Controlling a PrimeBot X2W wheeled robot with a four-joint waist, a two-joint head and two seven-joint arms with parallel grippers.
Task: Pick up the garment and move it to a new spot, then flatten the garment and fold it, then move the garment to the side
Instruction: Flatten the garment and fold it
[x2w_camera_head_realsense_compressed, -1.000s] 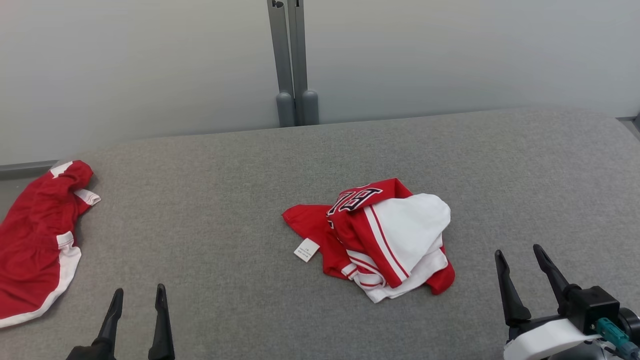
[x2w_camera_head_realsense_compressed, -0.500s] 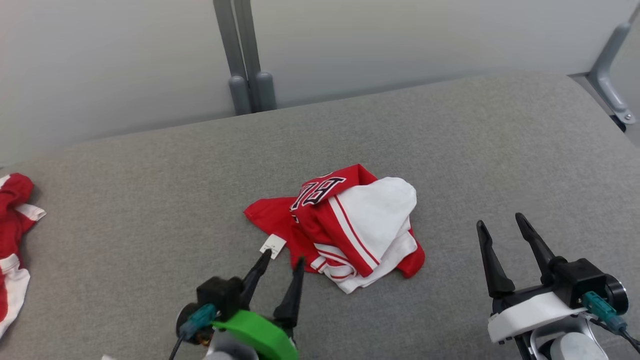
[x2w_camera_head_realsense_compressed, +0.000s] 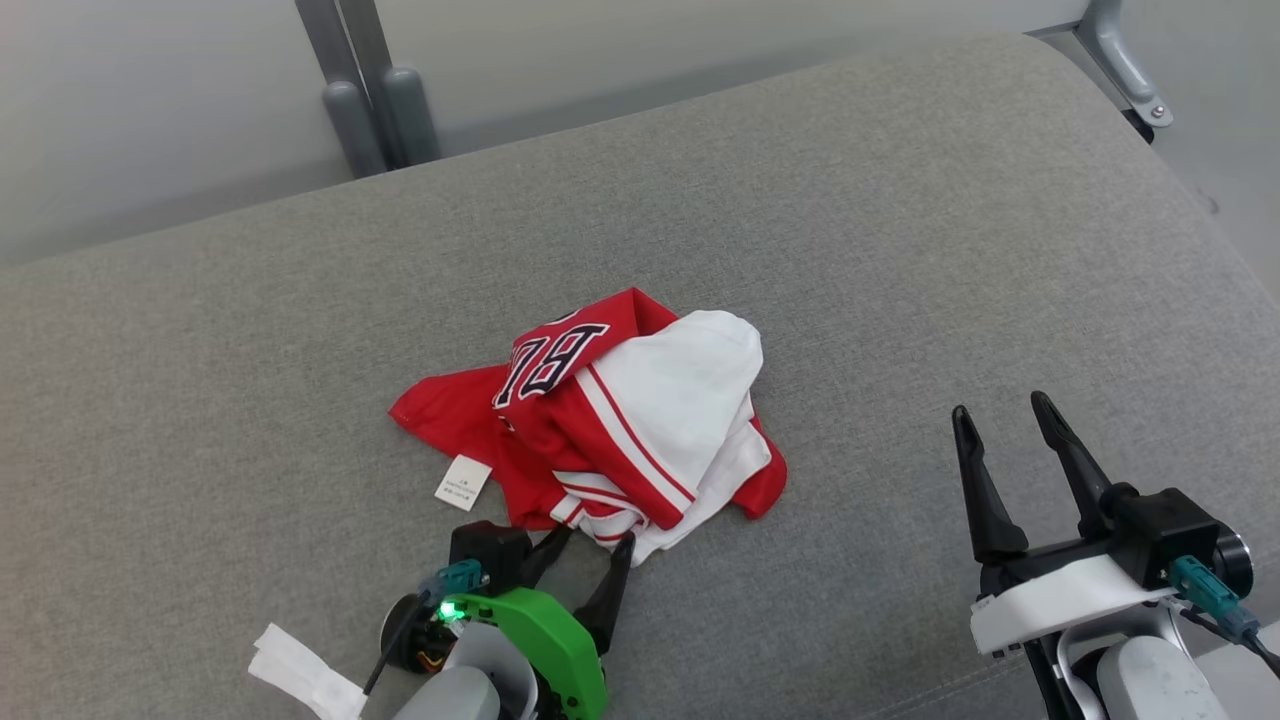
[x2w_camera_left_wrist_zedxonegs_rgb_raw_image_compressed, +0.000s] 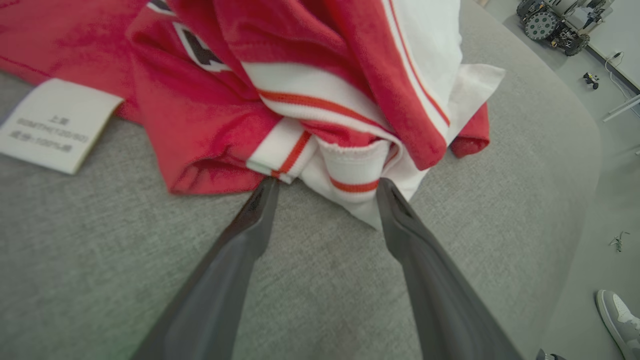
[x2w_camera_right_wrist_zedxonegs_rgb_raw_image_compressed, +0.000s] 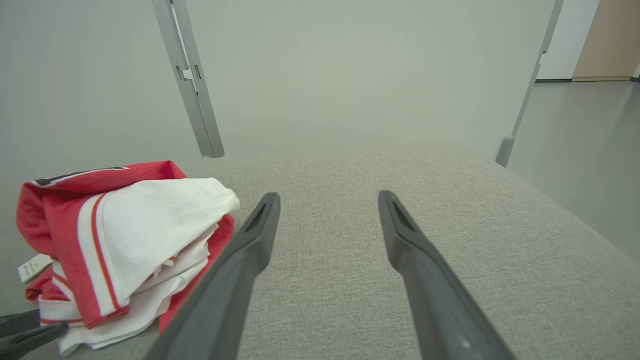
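While the crumpled red-and-white sports jersey (x2w_camera_head_realsense_compressed: 600, 420) is lying near the middle of the grey fabric-covered work surface (x2w_camera_head_realsense_compressed: 900, 250), open cloth is extending on every side of it. The far edge of the surface is running along a pale wall, and the right end is curving down at a rounded corner. The widest free area is lying to the right of the jersey and behind it.

Count: one jersey, one white care label (x2w_camera_head_realsense_compressed: 463, 482), two grippers, two grey upright posts (x2w_camera_head_realsense_compressed: 365, 90).

The left gripper (x2w_camera_head_realsense_compressed: 595, 537) is resting low at the near hem of the jersey with its two dark fingers spread wide. It is gripping nothing. In the left wrist view the fingertips are sitting right at the white ribbed hem; contact cannot be confirmed.

The right gripper (x2w_camera_head_realsense_compressed: 1000, 405) is hovering well to the right of the jersey, fingers fully apart and empty.

The label is lying flat on the cloth, just left of the left gripper. A grey metal bracket (x2w_camera_head_realsense_compressed: 1125, 60) is standing beyond the far right corner. A grey shoe (x2w_camera_left_wrist_zedxonegs_rgb_raw_image_compressed: 617, 320) is showing on the floor past the right end.
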